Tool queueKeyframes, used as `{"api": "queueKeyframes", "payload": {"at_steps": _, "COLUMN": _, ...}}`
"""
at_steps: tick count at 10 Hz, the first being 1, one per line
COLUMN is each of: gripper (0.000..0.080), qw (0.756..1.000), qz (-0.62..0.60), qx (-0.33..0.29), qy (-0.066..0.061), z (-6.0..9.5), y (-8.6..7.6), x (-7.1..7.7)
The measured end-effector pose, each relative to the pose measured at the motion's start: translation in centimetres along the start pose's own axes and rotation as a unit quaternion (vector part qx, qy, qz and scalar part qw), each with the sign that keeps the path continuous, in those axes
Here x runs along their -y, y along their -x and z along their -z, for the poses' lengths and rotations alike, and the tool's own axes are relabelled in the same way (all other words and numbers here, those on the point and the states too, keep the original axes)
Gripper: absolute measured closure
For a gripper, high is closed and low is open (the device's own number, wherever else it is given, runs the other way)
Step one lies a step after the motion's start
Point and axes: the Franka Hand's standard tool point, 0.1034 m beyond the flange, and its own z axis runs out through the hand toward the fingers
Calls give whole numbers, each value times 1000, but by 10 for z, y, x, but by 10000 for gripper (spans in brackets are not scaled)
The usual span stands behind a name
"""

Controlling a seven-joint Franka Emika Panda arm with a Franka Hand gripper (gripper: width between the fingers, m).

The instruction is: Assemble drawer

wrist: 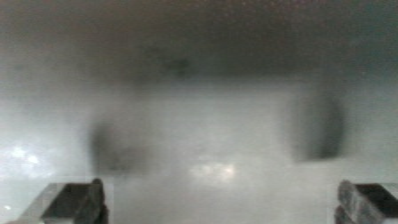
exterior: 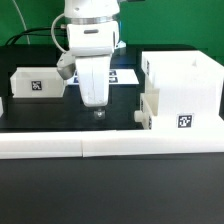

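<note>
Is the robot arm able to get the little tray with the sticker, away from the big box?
Probably yes. The tray sits in the open on the black table, nothing stands between it and the arm, and the jaws hang wide apart and empty.

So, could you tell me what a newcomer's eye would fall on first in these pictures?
The white arm fills the middle of the exterior view, its end effector pointing down at the black table, open and empty. The boxy case stands at the exterior view's right, a small tagged tray at its left.
</note>
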Motion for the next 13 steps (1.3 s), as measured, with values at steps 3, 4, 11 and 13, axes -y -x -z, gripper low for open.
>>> {"api": "queueKeyframes", "payload": {"at_steps": 3, "gripper": 150, "qw": 999, "qz": -15, "qx": 4, "qy": 45, "z": 19, "y": 33, "x": 19}}
{"api": "queueKeyframes", "payload": {"at_steps": 4, "gripper": 150, "qw": 997, "qz": -48, "qx": 5, "qy": 60, "z": 28, "y": 43, "x": 35}}
{"api": "queueKeyframes", "payload": {"at_steps": 11, "gripper": 150, "qw": 974, "qz": -211, "qx": -4, "qy": 80, "z": 34, "y": 57, "x": 46}}
{"api": "queueKeyframes", "payload": {"at_steps": 13, "gripper": 150, "qw": 934, "qz": -343, "qx": -11, "qy": 99, "z": 51, "y": 62, "x": 72}}
